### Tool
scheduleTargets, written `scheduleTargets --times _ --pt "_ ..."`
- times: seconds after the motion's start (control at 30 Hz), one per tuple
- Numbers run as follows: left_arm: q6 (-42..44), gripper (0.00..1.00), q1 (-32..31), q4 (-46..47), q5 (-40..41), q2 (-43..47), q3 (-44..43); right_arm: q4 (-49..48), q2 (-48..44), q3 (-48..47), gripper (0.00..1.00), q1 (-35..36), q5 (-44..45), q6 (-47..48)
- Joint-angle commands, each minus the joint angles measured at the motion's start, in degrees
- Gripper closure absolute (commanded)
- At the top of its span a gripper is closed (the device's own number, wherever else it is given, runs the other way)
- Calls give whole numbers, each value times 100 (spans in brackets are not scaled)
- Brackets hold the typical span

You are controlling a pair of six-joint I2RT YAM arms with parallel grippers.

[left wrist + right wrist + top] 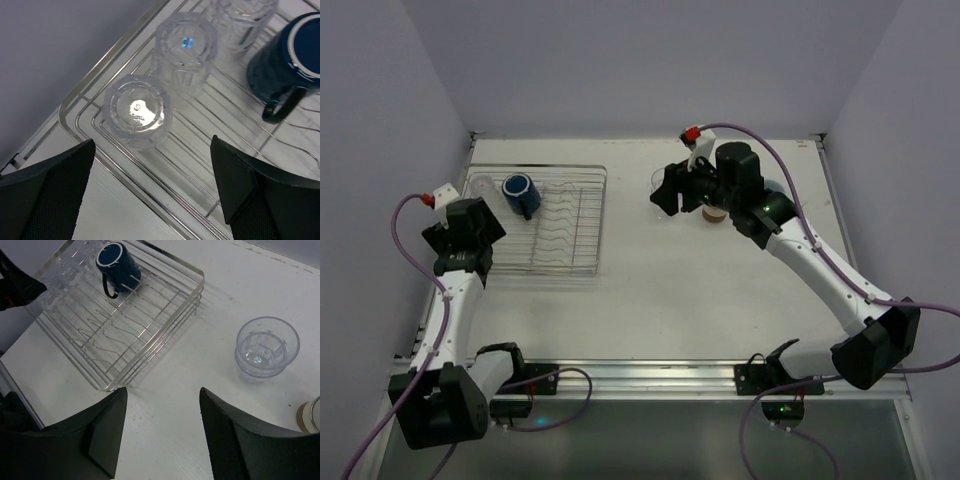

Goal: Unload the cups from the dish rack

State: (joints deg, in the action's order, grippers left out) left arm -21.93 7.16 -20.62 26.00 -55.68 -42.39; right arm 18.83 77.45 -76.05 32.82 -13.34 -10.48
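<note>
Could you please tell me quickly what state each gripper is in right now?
Left gripper: open, empty, over the silver wire dish rack near a clear plastic tumbler.
Right gripper: open, holding nothing.

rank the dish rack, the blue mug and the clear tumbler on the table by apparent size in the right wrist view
1. dish rack, by far the largest
2. clear tumbler, looks bigger than the mug, though it sits nearer the camera, so true size is unsure
3. blue mug
</note>
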Motion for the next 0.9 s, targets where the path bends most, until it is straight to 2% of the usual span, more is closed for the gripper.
scheduleTargets --times 0.0,0.17,0.37,0.53,0.63,0.73,0.77,0.87 --pt "-197 0 470 356 29 -399 -226 -73 -239 -112 37 -21 -406 46" --pt "-83 0 866 708 -516 -1179 -304 -204 -380 -24 37 -21 -668 -33" --pt "22 0 919 946 -472 -1665 -515 -231 -327 -24 37 -21 -828 -77" --pt "58 7 954 1025 -395 -1858 -464 -213 -178 -76 37 -12 -898 -112" --pt "31 20 963 1087 -358 -1955 -419 -213 -169 -77 37 -4 -872 -121" --pt "31 39 963 1016 -446 -1903 -454 -248 -160 -68 37 -12 -933 -165" --pt "31 49 963 1008 -473 -1859 -446 -257 -160 -59 37 -12 -951 -174" --pt "-48 61 963 920 -709 -1552 -419 -310 -177 -59 37 -12 -1012 -217"
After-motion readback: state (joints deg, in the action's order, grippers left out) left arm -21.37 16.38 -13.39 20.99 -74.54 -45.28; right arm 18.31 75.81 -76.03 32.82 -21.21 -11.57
